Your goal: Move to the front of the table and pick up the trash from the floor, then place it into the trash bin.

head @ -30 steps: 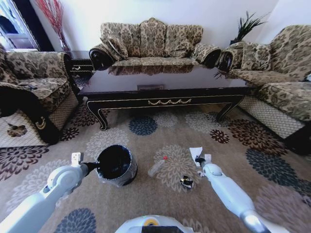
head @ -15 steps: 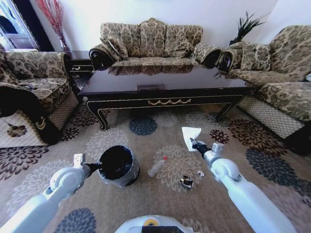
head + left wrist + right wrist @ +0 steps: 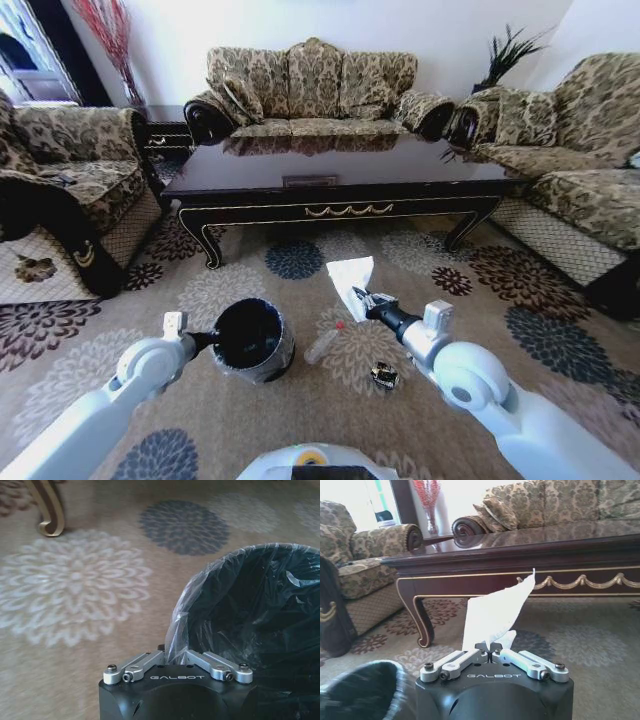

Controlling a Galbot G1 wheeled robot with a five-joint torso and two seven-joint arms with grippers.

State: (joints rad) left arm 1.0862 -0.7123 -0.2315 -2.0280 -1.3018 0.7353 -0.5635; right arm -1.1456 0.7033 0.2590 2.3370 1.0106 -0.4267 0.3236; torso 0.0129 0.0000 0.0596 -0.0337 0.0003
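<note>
My right gripper (image 3: 362,297) is shut on a piece of the trash, a white paper (image 3: 350,272), and holds it in the air above the floor (image 3: 300,420) in front of the table (image 3: 340,175). In the right wrist view the paper (image 3: 495,612) stands up from the closed right gripper (image 3: 492,647). The black trash bin (image 3: 252,340) sits left of the paper. My left gripper (image 3: 205,340) is shut on the bin's rim and plastic liner, which the left wrist view shows pinched in that gripper (image 3: 176,652). A clear bottle (image 3: 322,343) with a red cap and a dark wrapper (image 3: 383,376) lie on the carpet.
Patterned sofas stand on the left (image 3: 70,170), behind the table (image 3: 315,85) and on the right (image 3: 570,160). A small dark side table (image 3: 165,130) fills the back left corner. Open carpet lies between the table's front rail (image 3: 345,210) and me.
My right gripper has lifted the white paper off the carpet and carried it left, toward the bin. The left gripper and the bin have shifted slightly right.
</note>
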